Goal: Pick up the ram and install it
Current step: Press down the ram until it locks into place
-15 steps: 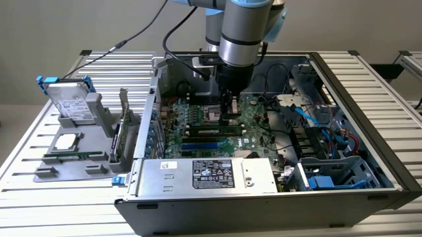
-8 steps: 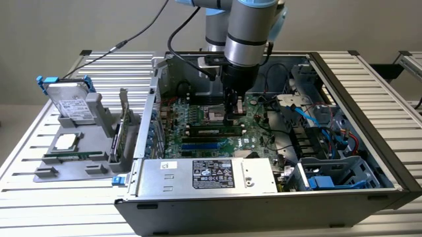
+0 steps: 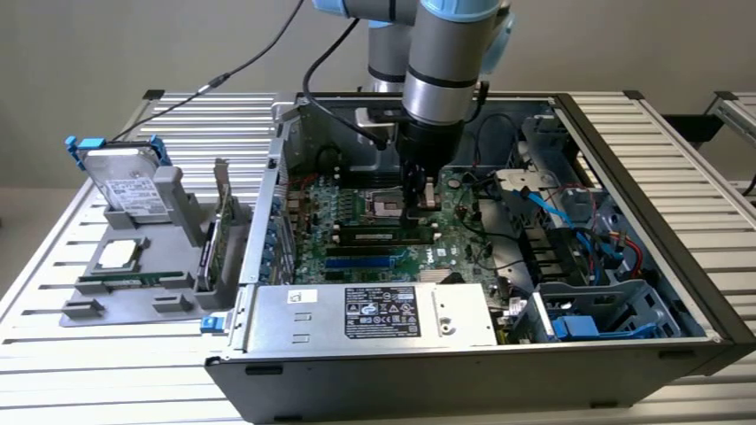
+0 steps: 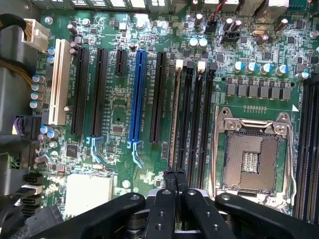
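Observation:
The ram [image 4: 174, 114] stands on edge in the memory slot nearest the expansion slots, and I see its thin top edge from above. In the exterior view the ram [image 3: 375, 236] is a dark and green strip just below the processor socket [image 3: 384, 205]. My gripper [image 4: 175, 173] is shut, its black fingers [image 4: 167, 199] pressed together. The tips sit right over the ram's near end. I cannot tell whether they touch it. The gripper [image 3: 416, 211] reaches straight down into the open computer case [image 3: 661, 292].
More black memory slots [image 4: 199, 124] lie beside the ram, then the open processor socket [image 4: 251, 154]. Blue and black expansion slots [image 4: 137, 94] fill the other side. On the exterior view's left, a grey holder [image 3: 130, 301] carries a hard drive [image 3: 124, 181], a chip and a thin green strip.

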